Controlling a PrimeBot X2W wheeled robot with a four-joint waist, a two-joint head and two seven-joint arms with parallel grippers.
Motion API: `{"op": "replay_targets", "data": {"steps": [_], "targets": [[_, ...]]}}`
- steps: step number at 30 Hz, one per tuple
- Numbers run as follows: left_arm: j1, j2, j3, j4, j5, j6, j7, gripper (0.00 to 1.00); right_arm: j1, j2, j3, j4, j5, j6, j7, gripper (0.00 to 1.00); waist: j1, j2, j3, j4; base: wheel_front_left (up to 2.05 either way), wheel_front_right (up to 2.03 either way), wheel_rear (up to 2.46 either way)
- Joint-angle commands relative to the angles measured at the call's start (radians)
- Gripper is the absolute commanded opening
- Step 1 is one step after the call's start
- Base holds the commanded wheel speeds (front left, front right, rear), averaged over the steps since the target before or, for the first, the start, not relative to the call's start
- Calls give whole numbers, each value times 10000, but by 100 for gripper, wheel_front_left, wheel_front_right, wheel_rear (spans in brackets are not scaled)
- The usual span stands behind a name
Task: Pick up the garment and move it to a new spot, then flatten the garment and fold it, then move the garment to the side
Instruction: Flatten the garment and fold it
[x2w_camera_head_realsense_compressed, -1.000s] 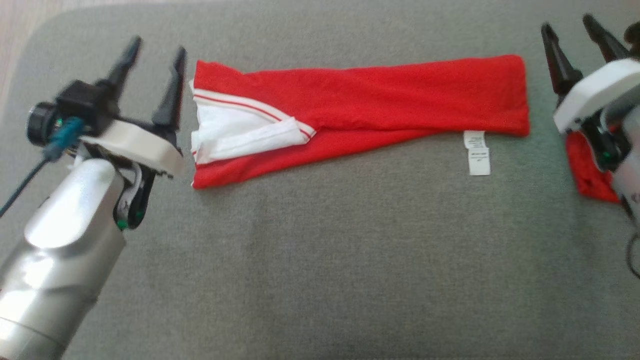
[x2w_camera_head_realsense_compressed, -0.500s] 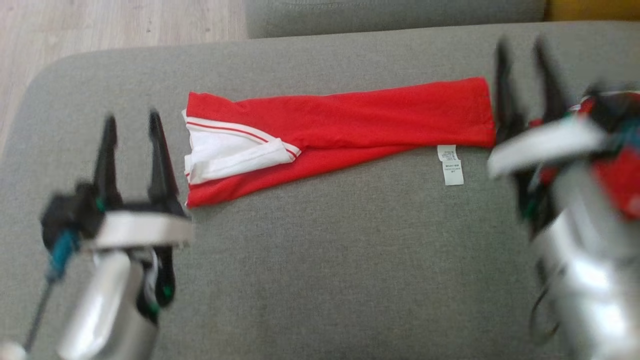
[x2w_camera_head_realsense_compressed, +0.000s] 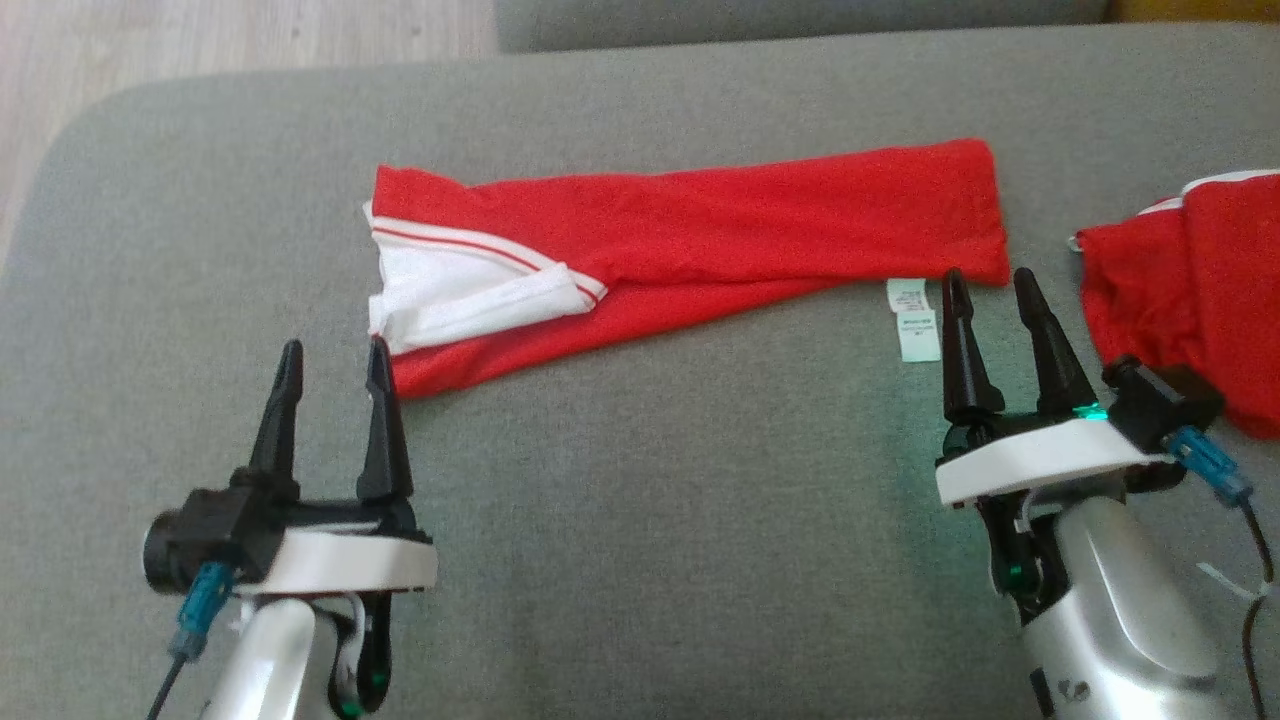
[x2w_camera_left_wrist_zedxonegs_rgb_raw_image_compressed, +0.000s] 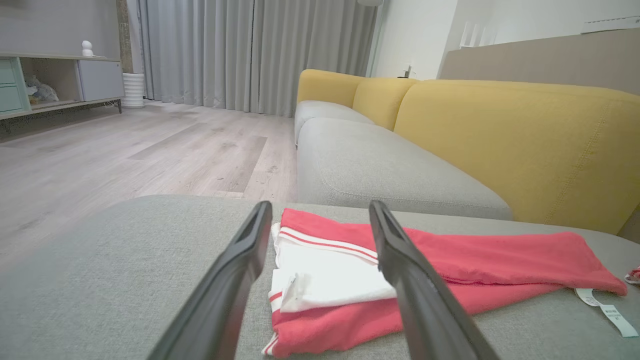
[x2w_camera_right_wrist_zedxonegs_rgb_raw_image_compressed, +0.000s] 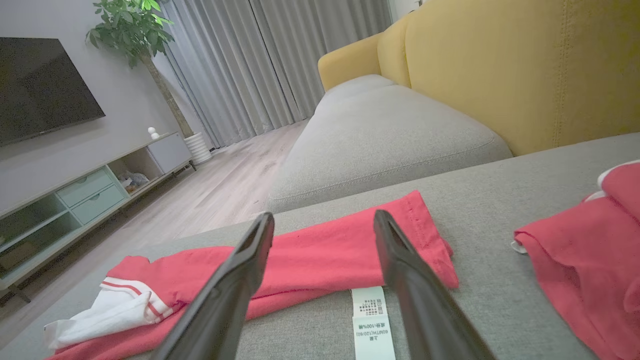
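Observation:
A red garment (x2w_camera_head_realsense_compressed: 720, 230) lies folded into a long strip across the grey cushion (x2w_camera_head_realsense_compressed: 640, 520), its white striped collar part (x2w_camera_head_realsense_compressed: 450, 285) at the left end and a white care label (x2w_camera_head_realsense_compressed: 912, 318) sticking out near the right end. My left gripper (x2w_camera_head_realsense_compressed: 335, 360) is open, just in front of the strip's left end, empty. My right gripper (x2w_camera_head_realsense_compressed: 990, 290) is open beside the label, in front of the strip's right end, empty. The left wrist view shows the collar end (x2w_camera_left_wrist_zedxonegs_rgb_raw_image_compressed: 325, 275) between the fingers. The right wrist view shows the label (x2w_camera_right_wrist_zedxonegs_rgb_raw_image_compressed: 370, 320) and the strip's end (x2w_camera_right_wrist_zedxonegs_rgb_raw_image_compressed: 395, 250).
A second red garment (x2w_camera_head_realsense_compressed: 1190, 290) lies crumpled at the cushion's right edge, also at the right of the right wrist view (x2w_camera_right_wrist_zedxonegs_rgb_raw_image_compressed: 585, 265). The cushion's left corner drops to a wooden floor (x2w_camera_head_realsense_compressed: 200, 40). Behind stand another grey cushion (x2w_camera_left_wrist_zedxonegs_rgb_raw_image_compressed: 380, 170) and a yellow backrest (x2w_camera_left_wrist_zedxonegs_rgb_raw_image_compressed: 515, 140).
Both grippers have drawn back from the strip's far ends toward its near edge; the head camera has also shifted. The second red garment is now uncovered. The garment itself lies as before.

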Motion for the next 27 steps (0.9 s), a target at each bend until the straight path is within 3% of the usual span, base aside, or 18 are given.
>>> {"op": "replay_targets", "data": {"steps": [1,11,12,21,22,23,27], "targets": [[-985,-171,583,-314,489,-488,-43,100,-1158,142,-373,286,-545,-7,224,100,0,-1,907,295,0,0,0],[-1685,-621,675,-21,832,-1022,-43,100,-3558,144,-3019,2548,-2628,-7,1022,100,0,-1,1914,875,0,0,0],[-1764,-689,658,25,877,-1104,-43,100,-3966,144,-3714,3113,-3201,-7,1172,100,0,-1,2003,997,0,0,0],[-2001,-813,727,205,932,-1300,-43,100,-4812,144,-5680,5030,-5318,-7,1819,100,0,-1,2191,1270,0,0,0],[-2026,-820,749,226,932,-1314,-43,100,-4899,144,-5694,5252,-5419,-7,1821,66,0,-1,2197,1271,0,0,0],[-2045,-825,773,250,938,-1326,-43,100,-4973,144,-5705,5431,-5524,-7,1790,0,0,-1,2198,1262,0,0,0],[-2095,-839,868,340,974,-1352,-43,100,-5212,144,-5864,5819,-5698,-7,1335,0,0,-1,2099,1140,0,0,0]]}}
